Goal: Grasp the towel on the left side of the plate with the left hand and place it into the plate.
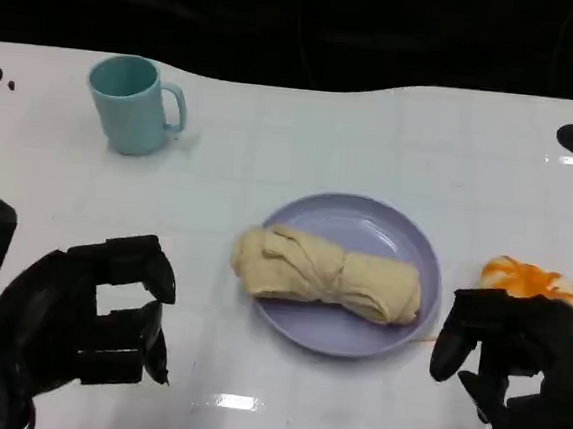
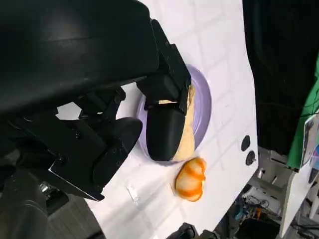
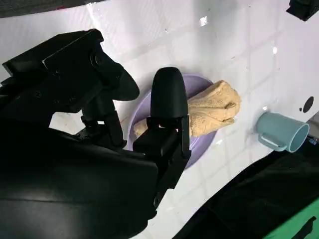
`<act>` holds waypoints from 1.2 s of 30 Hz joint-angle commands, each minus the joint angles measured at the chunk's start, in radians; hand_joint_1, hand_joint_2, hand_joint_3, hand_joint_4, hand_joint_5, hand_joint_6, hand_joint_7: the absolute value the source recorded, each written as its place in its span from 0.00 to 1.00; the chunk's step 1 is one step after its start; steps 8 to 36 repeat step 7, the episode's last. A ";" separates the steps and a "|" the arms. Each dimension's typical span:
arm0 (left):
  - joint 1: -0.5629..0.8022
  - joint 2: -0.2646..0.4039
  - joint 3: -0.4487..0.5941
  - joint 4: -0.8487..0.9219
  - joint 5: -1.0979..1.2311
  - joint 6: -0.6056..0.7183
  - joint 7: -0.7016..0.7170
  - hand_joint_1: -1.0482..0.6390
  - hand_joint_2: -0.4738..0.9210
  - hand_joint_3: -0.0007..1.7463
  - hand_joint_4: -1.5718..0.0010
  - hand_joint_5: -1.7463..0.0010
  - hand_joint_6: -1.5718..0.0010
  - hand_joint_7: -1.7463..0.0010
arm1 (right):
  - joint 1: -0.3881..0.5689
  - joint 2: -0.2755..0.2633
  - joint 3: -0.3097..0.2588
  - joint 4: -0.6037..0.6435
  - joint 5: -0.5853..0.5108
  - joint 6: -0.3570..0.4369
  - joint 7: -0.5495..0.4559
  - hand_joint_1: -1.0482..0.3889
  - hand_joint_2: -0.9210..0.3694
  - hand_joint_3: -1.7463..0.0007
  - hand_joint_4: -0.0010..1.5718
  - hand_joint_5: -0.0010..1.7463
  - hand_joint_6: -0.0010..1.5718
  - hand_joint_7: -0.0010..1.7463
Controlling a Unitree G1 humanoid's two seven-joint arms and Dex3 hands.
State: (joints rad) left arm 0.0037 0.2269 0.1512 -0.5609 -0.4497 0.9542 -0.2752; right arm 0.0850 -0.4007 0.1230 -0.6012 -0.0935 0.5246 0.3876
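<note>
We find the plate point(image 1: 404, 250) near the middle of the table point(image 1: 374, 132), and the towel point(image 1: 327, 271) lies in it, stretched crosswise with one end hanging over the plate's left rim. Well behind and to the left stands a mug point(image 1: 131, 104) (its handle turned toward the right). Just right of the plate lies a small bread roll point(image 1: 532, 280), apart from the rim. Our left hand point(image 1: 97, 313) sits left of the plate and nearer the front edge; our right hand point(image 1: 515, 360) sits right of it, just in front of the bread roll.
</note>
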 commanded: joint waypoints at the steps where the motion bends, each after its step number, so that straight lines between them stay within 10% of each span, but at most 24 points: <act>1: -0.010 0.027 -0.006 0.004 0.008 -0.017 0.006 0.61 0.70 0.81 0.46 0.00 0.55 0.00 | 0.002 -0.016 -0.015 -0.005 0.001 0.001 0.002 0.74 0.30 0.35 0.46 1.00 0.45 0.82; 36: -0.007 0.031 -0.013 0.011 0.006 -0.027 0.000 0.61 0.70 0.81 0.45 0.00 0.55 0.00 | 0.005 -0.017 -0.014 -0.011 0.000 0.011 0.002 0.74 0.30 0.35 0.46 1.00 0.45 0.82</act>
